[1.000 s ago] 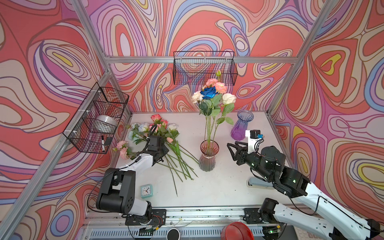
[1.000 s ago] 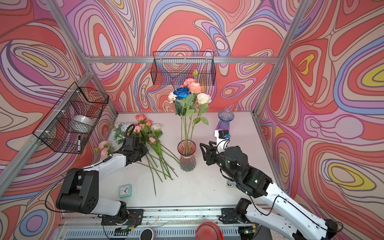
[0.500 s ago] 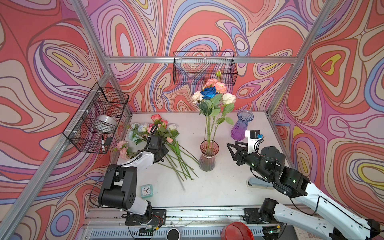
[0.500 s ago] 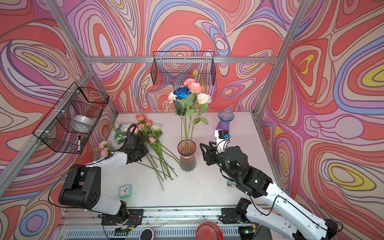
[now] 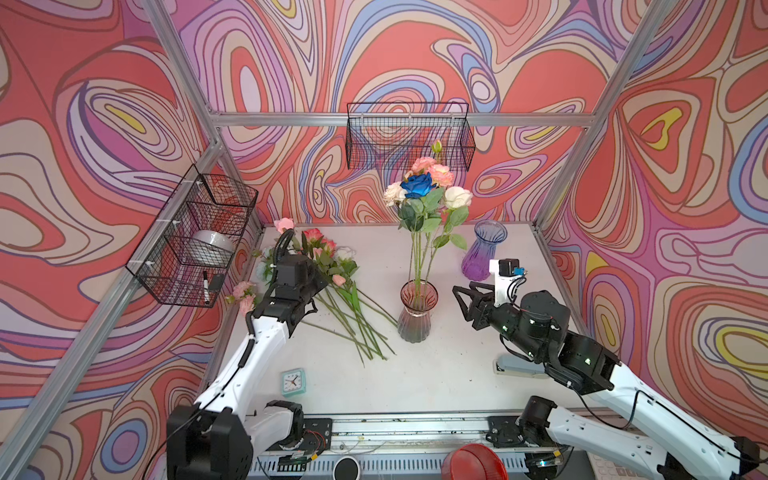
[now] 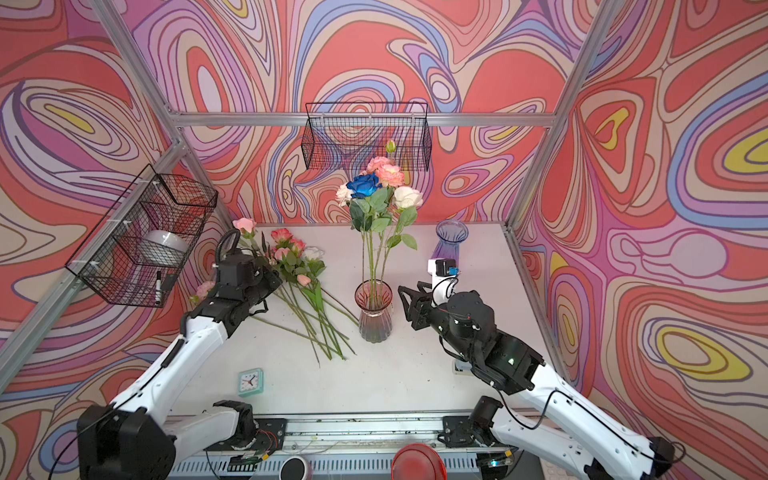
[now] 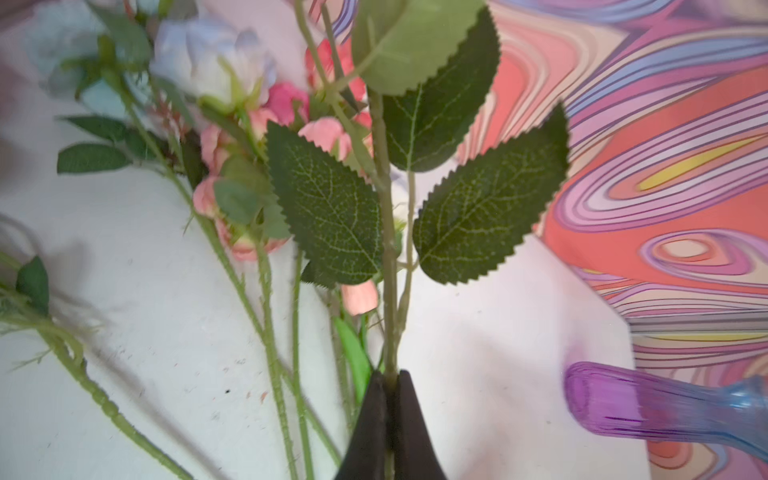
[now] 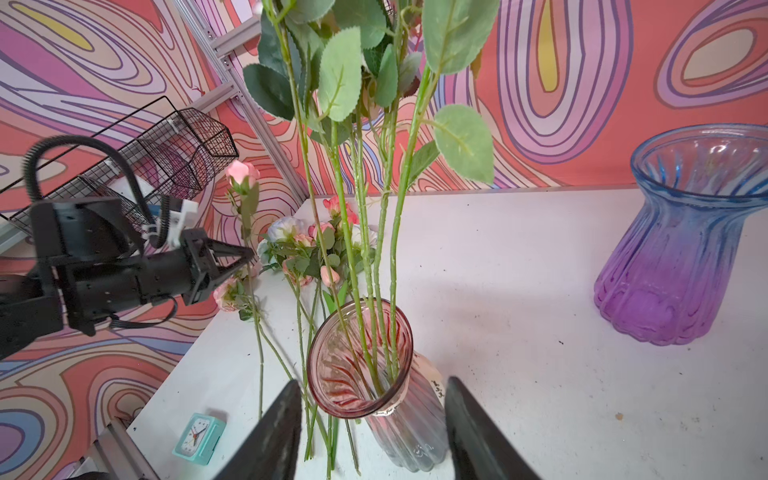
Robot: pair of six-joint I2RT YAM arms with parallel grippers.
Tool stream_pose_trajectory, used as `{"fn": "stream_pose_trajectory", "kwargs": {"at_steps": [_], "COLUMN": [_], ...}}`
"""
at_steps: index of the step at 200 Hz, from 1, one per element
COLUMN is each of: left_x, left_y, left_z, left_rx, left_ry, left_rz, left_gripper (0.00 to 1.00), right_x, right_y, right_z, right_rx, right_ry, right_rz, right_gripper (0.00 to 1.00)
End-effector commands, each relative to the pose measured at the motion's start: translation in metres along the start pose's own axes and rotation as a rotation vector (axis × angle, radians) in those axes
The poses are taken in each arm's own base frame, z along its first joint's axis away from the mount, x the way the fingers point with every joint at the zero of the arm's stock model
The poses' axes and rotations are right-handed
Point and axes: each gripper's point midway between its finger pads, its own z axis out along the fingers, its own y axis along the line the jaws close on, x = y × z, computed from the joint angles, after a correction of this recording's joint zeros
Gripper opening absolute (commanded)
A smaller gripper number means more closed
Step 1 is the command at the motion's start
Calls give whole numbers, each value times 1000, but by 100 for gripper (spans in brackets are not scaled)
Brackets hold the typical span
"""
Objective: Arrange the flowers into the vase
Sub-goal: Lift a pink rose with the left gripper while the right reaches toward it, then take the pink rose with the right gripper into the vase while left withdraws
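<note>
My left gripper (image 7: 390, 380) is shut on the green stem of one of the flowers (image 7: 386, 199), a leafy one. Seen from the right wrist, that gripper (image 8: 248, 254) holds the stem below a pink bud (image 8: 242, 173). More flowers (image 5: 332, 257) lie in a heap on the table beside it. The ribbed pink glass vase (image 5: 417, 316) holds several upright flowers, among them a deep blue rose (image 5: 417, 185). My right gripper (image 5: 459, 298) is open just right of the vase (image 8: 360, 357), which shows between its fingers.
A purple-blue vase (image 5: 482, 251) stands at the back right. A teal clock (image 5: 293, 381) sits near the front edge, and a grey stapler-like thing (image 5: 515, 368) lies under the right arm. Wire baskets hang on the left wall (image 5: 195, 237) and the back wall (image 5: 409, 135).
The left gripper has shut on a stem in the heap and that stem's lower end has swung across the table. The right arm has stayed in place, its jaws a little wider.
</note>
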Motion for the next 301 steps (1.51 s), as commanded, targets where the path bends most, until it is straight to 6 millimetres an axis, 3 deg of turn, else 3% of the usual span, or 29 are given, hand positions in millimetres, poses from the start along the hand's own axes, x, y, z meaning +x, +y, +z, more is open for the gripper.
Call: {"fn": "stream_pose_trajectory", "kwargs": {"at_steps": [1, 24, 56, 79, 100, 149, 195, 239, 247, 260, 275, 286, 301], "left_x": [-9, -23, -22, -13, -2, 7, 8, 11, 12, 13, 11, 8, 5], "left_y": [-32, -85, -142, -166, -176, -191, -196, -202, -204, -205, -205, -204, -204], "left_z": [-34, -79, -136, -165, -178, -207, -220, -231, -232, -232, -230, -228, -228], "left_rx": [137, 384, 720, 928, 1060, 1296, 1365, 1441, 1452, 1462, 1452, 1438, 1417], "left_ry": [11, 4, 36, 75, 120, 176, 202, 238, 248, 257, 248, 232, 203], "left_rz": [19, 61, 124, 164, 187, 207, 218, 213, 209, 199, 178, 165, 156], "left_gripper": [0, 0, 0, 0, 0, 0, 0, 0, 3, 14, 51, 74, 95], "right_x": [-15, -15, 1, 11, 9, 6, 6, 3, 3, 1, -4, -7, -15], "right_y": [22, 53, 120, 159, 187, 223, 227, 230, 231, 233, 231, 229, 224], "right_z": [-5, -5, 4, 11, 20, 37, 53, 58, 59, 58, 57, 54, 47], "right_rx": [-101, -255, -550, -646, -725, -837, -811, -811, -814, -822, -814, -804, -785], "right_ry": [-14, 39, 231, 282, 301, 339, 337, 330, 328, 328, 308, 289, 255], "right_rz": [-8, -20, -31, -56, -52, -48, -54, -52, -53, -50, -45, -46, -52], "right_gripper": [59, 60, 58, 58, 60, 59, 39, 34, 31, 15, 0, 0, 0]}}
